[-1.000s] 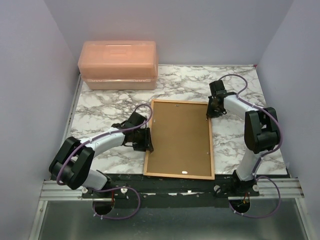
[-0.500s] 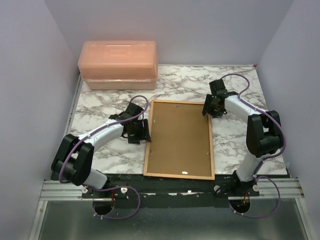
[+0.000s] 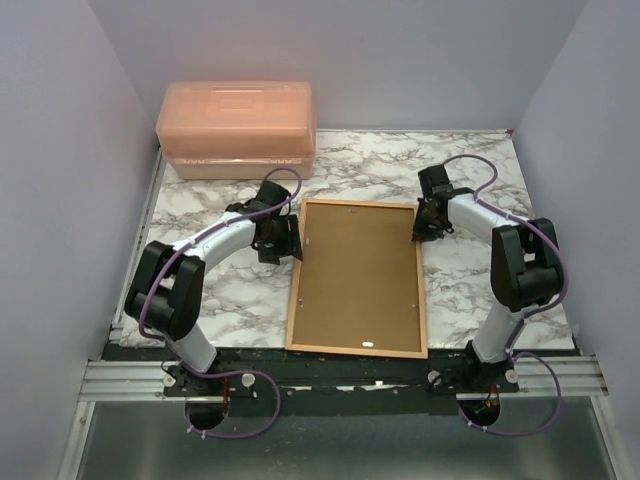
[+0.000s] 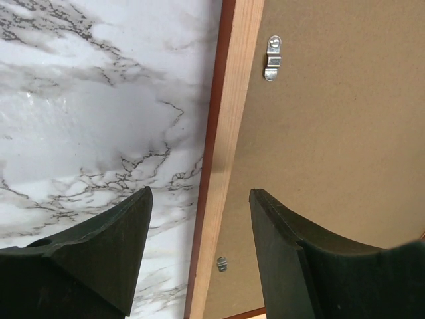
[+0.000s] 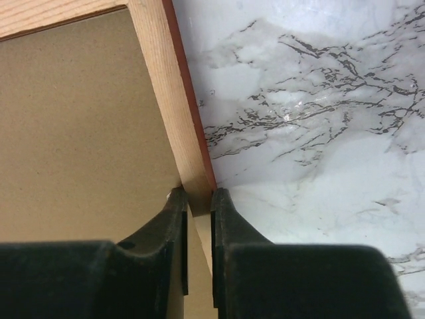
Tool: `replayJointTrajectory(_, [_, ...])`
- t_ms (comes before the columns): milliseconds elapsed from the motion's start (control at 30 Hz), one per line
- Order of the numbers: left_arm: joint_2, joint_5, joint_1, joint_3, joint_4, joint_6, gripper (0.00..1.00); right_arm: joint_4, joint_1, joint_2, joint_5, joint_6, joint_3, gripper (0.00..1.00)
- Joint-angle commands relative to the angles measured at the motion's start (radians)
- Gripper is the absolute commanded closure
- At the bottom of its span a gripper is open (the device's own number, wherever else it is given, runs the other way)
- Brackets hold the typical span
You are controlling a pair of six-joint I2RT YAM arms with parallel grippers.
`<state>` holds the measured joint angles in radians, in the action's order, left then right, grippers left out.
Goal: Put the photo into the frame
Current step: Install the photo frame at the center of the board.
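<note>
Now we see the frame [image 3: 356,350] lying face down in the middle of the marble table [image 3: 470,180]. Its pale wood back is up, a thin red-orange edge shows, and a brown backing board [image 3: 358,275] with small metal clips [image 4: 271,58] fills its opening. Our right gripper [image 5: 198,193] sits near the frame's 1 o'clock corner, fingers clamped on the border. Our left gripper [image 4: 199,193] is at 10 o'clock, fingers apart on either side of the border.

Even bright light, soft shadows; wrist views sharp, near hands blurred.
</note>
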<state>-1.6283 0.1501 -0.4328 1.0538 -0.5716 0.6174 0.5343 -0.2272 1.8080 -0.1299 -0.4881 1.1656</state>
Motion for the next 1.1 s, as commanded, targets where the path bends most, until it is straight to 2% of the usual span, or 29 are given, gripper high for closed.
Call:
replayJointTrajectory(0, [-0.037, -0.030, 0.012, 0.047, -0.023, -0.016, 0.37, -0.038, -0.006, 0.053, -0.032, 0.006, -0.028, 0.95])
replayJointTrajectory(67, [-0.048, -0.034, 0.018, 0.056, -0.021, -0.017, 0.37, -0.047, -0.006, 0.067, -0.028, 0.021, -0.021, 1.00])
replayJointTrajectory(400, [-0.115, -0.087, 0.044, 0.148, -0.046, -0.027, 0.31, -0.062, -0.006, 0.093, -0.034, 0.112, 0.024, 1.00])
replayJointTrajectory(533, [-0.177, -0.040, 0.045, 0.192, -0.047, -0.034, 0.32, -0.072, -0.006, 0.089, -0.006, 0.112, 0.026, 0.99])
replayJointTrajectory(667, [-0.183, 0.018, 0.043, 0.149, -0.011, -0.020, 0.33, -0.087, -0.006, 0.068, 0.079, 0.082, 0.016, 0.83])
replayJointTrajectory(700, [-0.181, 0.032, 0.043, 0.134, -0.003, -0.018, 0.33, -0.092, -0.006, 0.063, 0.101, 0.071, 0.011, 0.72])
replayJointTrajectory(767, [-0.172, 0.072, 0.040, 0.099, 0.019, -0.015, 0.34, -0.102, -0.006, 0.048, 0.162, 0.056, -0.002, 0.56])
replayJointTrajectory(833, [-0.159, 0.111, 0.031, 0.058, 0.045, -0.006, 0.35, -0.110, -0.005, 0.035, 0.212, 0.042, -0.014, 0.45])
replayJointTrajectory(933, [-0.126, 0.167, 0.012, -0.013, 0.091, 0.011, 0.37, -0.122, -0.006, 0.017, 0.270, 0.022, -0.039, 0.37])
replayJointTrajectory(1067, [-0.061, 0.201, -0.032, -0.116, 0.149, 0.052, 0.38, -0.129, -0.006, -0.004, 0.314, 0.011, -0.072, 0.34])
